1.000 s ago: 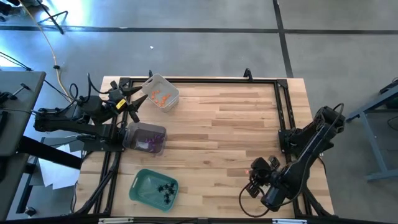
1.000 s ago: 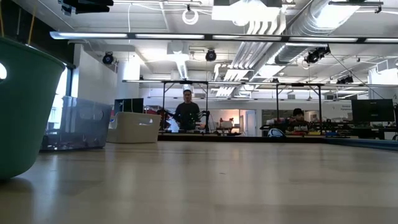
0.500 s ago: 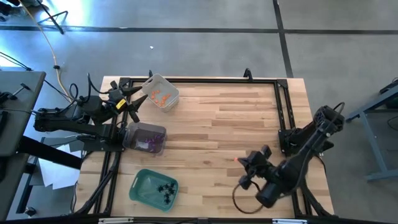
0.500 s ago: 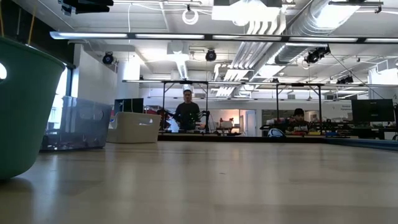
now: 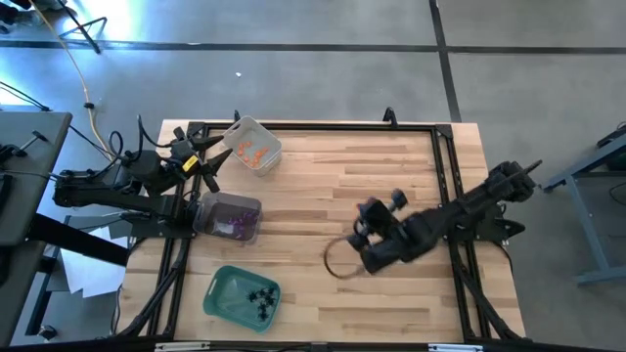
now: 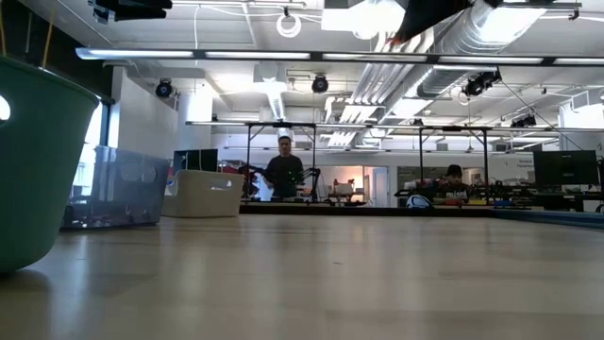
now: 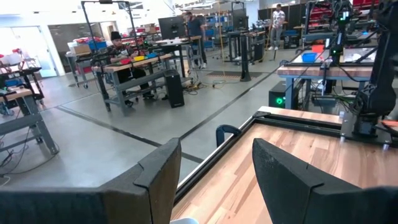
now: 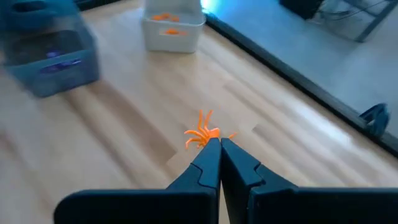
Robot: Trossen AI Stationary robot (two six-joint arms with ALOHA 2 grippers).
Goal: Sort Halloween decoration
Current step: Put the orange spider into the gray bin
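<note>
My right gripper [image 8: 219,144] is shut on a tiny orange spider-like trinket [image 8: 202,134], above the table's middle in the high view [image 5: 360,227]. A clear tray with orange trinkets [image 5: 252,147] stands at the far left and also shows in the right wrist view [image 8: 172,28]. A clear tray with purple trinkets [image 5: 228,217] stands nearer, and a green tray with black spiders [image 5: 243,296] stands at the near left. My left gripper [image 7: 217,168] is open and empty, beside the orange tray at the table's far left corner [image 5: 207,158]. My right gripper pinches the orange trinket's near part [image 8: 209,138] between the free ends of its two fingers. The trinket's legs stick out past the fingertips. The fingers slant down toward the table's far left. The trinket is lifted clear of the table.
A loop of cable [image 5: 342,259] hangs under my right arm. A black frame rail [image 5: 323,127] runs along the far edge and down both sides. Bare wood lies between my right gripper and the trays. People stand in the room behind the table [image 6: 285,170].
My right gripper has swung from the table's near right corner toward the middle and the far edge, staying shut. My right arm now shows at the top of the low view, where it did not before.
</note>
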